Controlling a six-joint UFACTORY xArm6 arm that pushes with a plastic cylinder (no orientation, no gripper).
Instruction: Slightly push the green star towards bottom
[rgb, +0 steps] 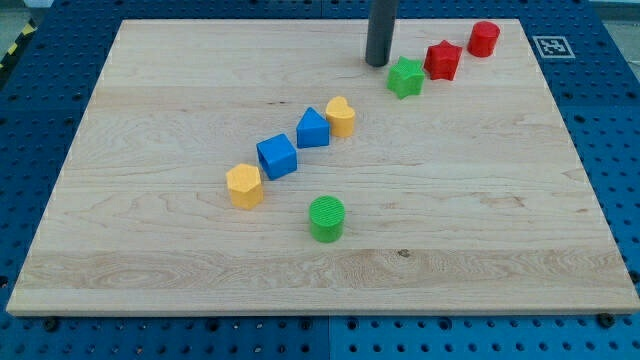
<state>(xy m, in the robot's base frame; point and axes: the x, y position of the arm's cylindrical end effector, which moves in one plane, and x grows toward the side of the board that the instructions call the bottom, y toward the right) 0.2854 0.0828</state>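
Note:
The green star (405, 77) lies near the view's top right on the wooden board (150, 270). A red star (442, 60) touches its upper right side. My tip (377, 63) is the lower end of a dark rod that comes down from the view's top. It stands just left of and slightly above the green star, close to it with a small gap.
A red cylinder (484, 38) stands right of the red star. A yellow heart-like block (340, 116), a blue block (312, 128), a blue cube (277, 156) and a yellow hexagon (244, 185) form a diagonal row at centre. A green cylinder (326, 218) stands below them.

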